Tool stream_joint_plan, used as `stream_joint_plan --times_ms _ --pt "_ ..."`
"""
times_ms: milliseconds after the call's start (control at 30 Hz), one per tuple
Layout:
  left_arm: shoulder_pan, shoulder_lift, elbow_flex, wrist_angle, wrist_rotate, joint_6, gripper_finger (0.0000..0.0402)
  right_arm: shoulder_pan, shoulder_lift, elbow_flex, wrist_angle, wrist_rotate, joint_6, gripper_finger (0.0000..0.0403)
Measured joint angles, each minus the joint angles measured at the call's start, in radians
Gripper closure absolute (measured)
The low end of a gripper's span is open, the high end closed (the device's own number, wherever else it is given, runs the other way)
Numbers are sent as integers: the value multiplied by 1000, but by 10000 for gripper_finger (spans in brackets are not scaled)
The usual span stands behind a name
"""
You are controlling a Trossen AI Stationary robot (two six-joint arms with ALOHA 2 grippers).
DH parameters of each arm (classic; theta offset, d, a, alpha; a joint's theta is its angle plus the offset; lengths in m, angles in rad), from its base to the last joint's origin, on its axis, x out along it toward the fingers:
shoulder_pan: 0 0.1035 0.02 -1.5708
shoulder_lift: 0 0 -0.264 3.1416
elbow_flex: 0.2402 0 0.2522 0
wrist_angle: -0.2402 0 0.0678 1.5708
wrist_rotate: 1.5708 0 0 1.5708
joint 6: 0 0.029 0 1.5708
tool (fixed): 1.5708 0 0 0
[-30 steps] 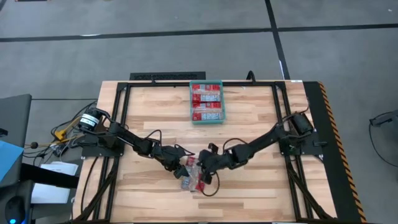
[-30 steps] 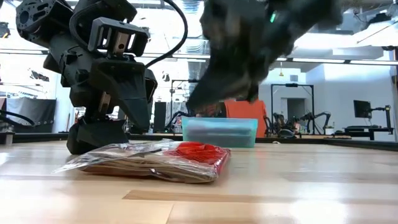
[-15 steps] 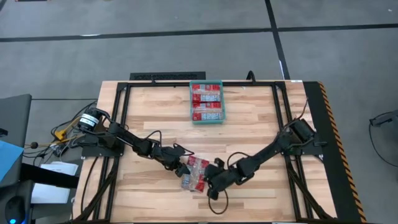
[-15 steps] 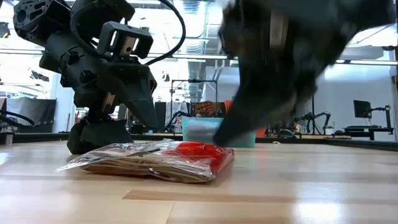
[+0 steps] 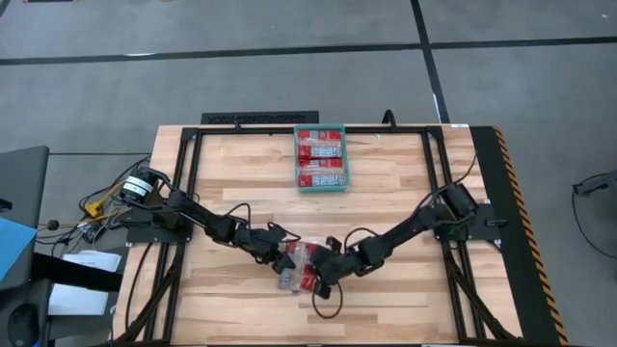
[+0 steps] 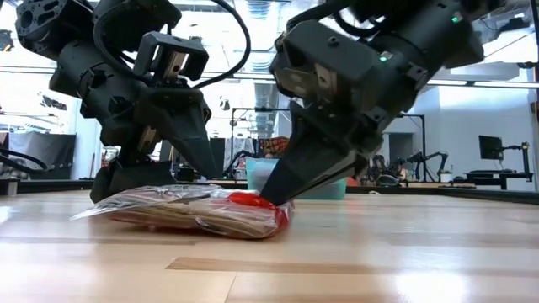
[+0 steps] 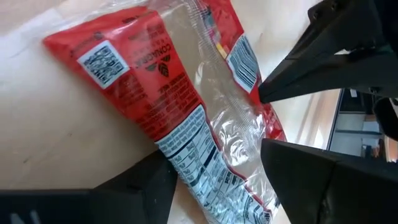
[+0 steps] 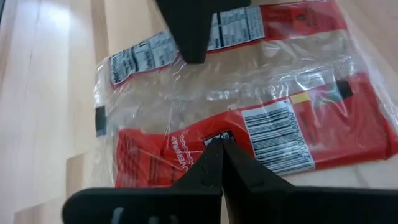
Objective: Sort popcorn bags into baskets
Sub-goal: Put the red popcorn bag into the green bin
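Observation:
One popcorn bag (image 5: 299, 270), red with a clear middle and white label print, lies flat on the wooden table near its near edge. My left gripper (image 5: 281, 258) is open and low over the bag's left part; in the left wrist view its fingers stand on either side of the bag (image 7: 186, 93). My right gripper (image 5: 323, 275) is shut, with its tip at the bag's right edge. The teal basket (image 5: 295, 164) sits at the far middle of the table with two red packets inside. My left gripper (image 7: 217, 155) straddles the bag's end with the nutrition label (image 7: 186, 168), coming down at a slant from the table's left; whether its fingers touch the bag I cannot tell. My right gripper (image 8: 219, 146) sets its shut fingertips on the bag's red edge beside the barcode (image 8: 267, 134), slanting down from the table's right. The bag stays flat on the table, and its end (image 6: 274, 215) bunches up at the fingertips.
A black frame (image 5: 193, 145) runs around the table's edges. Cables trail beside both arms. Bare wood lies between the bag and the basket (image 6: 328, 187). Beyond the table's far edge the low view shows a room with desks and screens.
My right gripper has swung toward the near edge, come down to the table and met the bag's right end. That end has slid a little toward my left gripper and bunched up. My left gripper has barely moved.

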Motion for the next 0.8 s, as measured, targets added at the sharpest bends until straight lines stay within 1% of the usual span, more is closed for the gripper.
stream_joint_plan --times_ms 133,233,333,433,533,567,600,700,800 --pt "-1 0 0 0 -24 -2 205 -26 0 0 3 -3 -16 372" --pt "-2 0 0 -1 -47 -1 228 -38 -6 -1 2 -10 -20 370" --pt "-2 0 0 -1 -77 -4 262 -37 -35 -2 -5 -10 -20 378" --pt "-2 0 -1 -1 -110 -4 308 -21 -92 -1 -16 -4 -20 388" --pt "-1 0 -1 -1 -122 -3 363 2 -169 -1 -84 -4 -20 390" --pt "1 0 -1 7 -112 -1 380 9 -195 -1 -108 -3 -19 389" --pt "4 -2 -1 23 -95 3 390 17 -227 -1 -152 3 -15 386" --pt "7 -25 -2 59 -44 24 391 45 -328 -1 -274 56 4 375" --pt "25 -91 -7 24 -20 56 396 77 -428 -1 -417 138 22 371"
